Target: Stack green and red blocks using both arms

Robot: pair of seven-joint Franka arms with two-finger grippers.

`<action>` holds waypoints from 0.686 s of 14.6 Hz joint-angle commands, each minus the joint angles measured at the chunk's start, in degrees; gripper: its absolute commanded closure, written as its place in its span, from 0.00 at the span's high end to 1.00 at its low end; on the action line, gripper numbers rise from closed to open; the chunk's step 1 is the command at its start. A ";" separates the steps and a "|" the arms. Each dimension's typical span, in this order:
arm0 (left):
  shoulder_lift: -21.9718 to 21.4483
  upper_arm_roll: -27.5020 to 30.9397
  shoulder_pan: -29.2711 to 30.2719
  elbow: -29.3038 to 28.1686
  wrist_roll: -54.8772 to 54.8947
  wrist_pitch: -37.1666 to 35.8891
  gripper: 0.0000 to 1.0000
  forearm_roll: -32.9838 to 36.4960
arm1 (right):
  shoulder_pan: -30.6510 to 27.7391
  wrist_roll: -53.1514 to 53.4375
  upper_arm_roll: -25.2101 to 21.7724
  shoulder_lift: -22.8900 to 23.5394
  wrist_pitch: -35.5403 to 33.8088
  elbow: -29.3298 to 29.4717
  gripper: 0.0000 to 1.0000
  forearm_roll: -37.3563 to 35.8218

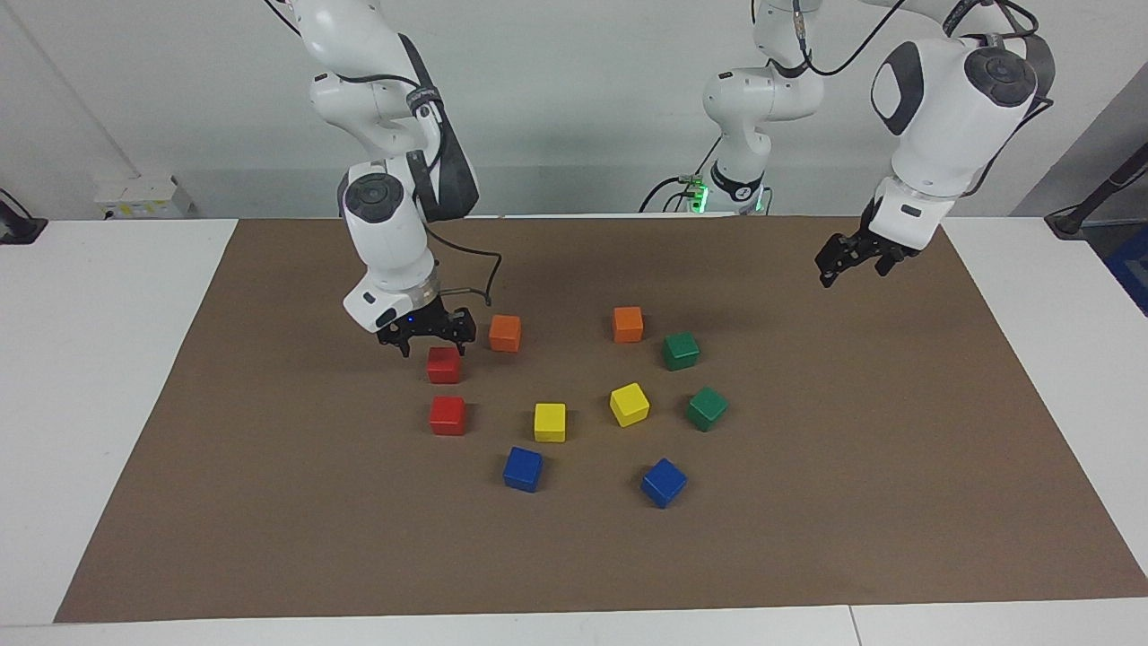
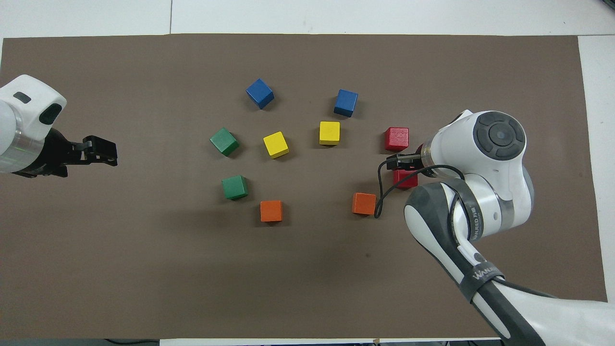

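Observation:
Two red blocks lie toward the right arm's end of the table. My right gripper (image 1: 429, 344) is open, raised over the red block nearer the robots (image 1: 443, 364), with its fingers still above the block's top. In the overhead view the right gripper (image 2: 402, 163) partly hides this block (image 2: 407, 180). The other red block (image 1: 447, 415) (image 2: 397, 139) lies free, farther from the robots. Two green blocks (image 1: 681, 350) (image 1: 707, 408) lie toward the left arm's end, also seen from overhead (image 2: 235, 187) (image 2: 224, 141). My left gripper (image 1: 852, 269) (image 2: 100, 151) is open and empty, raised over bare mat.
Two orange cubes (image 1: 505, 333) (image 1: 628, 324) lie nearest the robots, one close beside the right gripper. Two yellow cubes (image 1: 550, 422) (image 1: 629, 404) lie mid-table and two blue cubes (image 1: 523, 468) (image 1: 664, 482) farthest out. All rest on a brown mat (image 1: 807, 538).

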 commanded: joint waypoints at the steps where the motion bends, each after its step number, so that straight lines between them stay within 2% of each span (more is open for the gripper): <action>1: -1.40 0.04 -1.22 -3.94 -3.05 2.20 1.00 -1.21 | 0.05 -0.89 -0.15 0.60 4.01 -2.06 1.00 0.48; 7: 1.59 0.12 -9.29 -7.99 -14.63 9.74 1.00 -2.09 | 0.14 -0.89 -0.15 1.57 5.60 -4.26 1.00 0.48; 10: 3.96 0.04 -14.30 -12.02 -21.49 17.37 1.00 -2.18 | 0.05 -1.24 -0.15 1.22 7.71 -5.76 1.00 0.48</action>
